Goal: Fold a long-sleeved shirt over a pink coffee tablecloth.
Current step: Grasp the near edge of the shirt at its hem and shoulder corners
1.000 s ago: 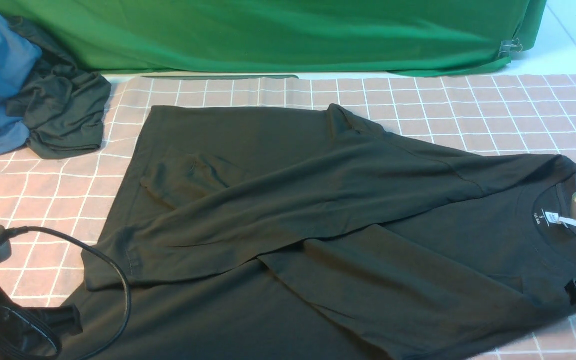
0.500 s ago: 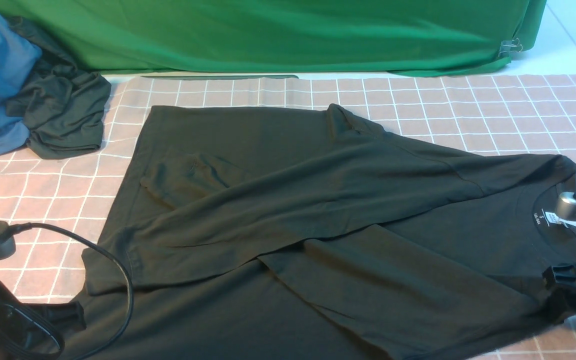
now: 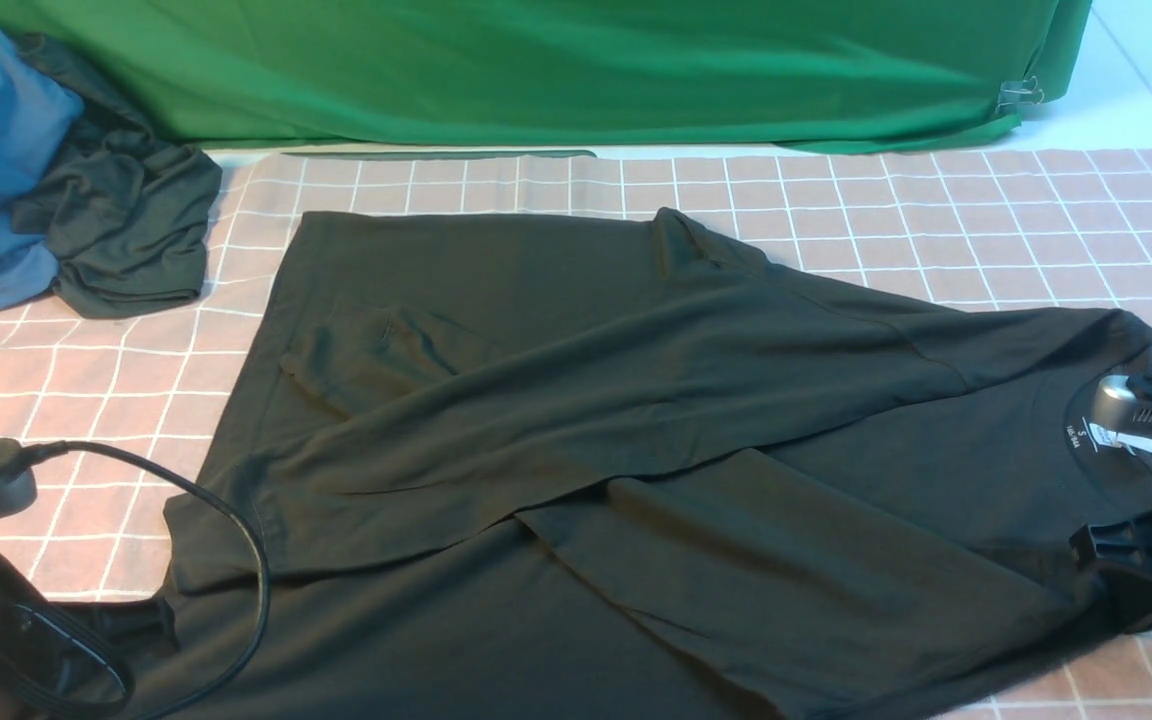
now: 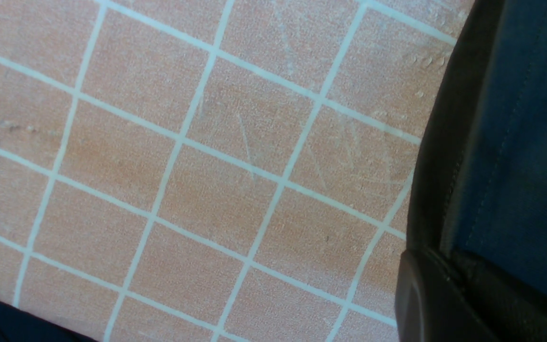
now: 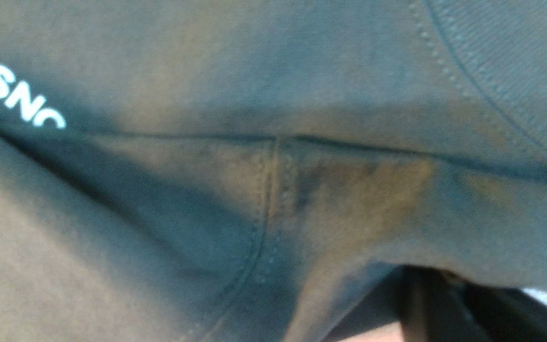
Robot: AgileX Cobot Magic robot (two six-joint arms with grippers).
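Right gripper (image 3: 1121,565) has advanced left and closed on the long-sleeved shirt (image 3: 586,400) at its near-right shoulder. Left gripper (image 3: 131,635) is closed at the near-left hem. Probable next move: reopen the right gripper.

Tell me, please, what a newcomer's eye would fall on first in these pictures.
The large dark long-sleeved shirt sprawls across the middle of the pink gridded tablecloth, sleeves crossed over its body. Behind it stretches bright green fabric, and a blue-and-dark cloth bundle sits at back left.
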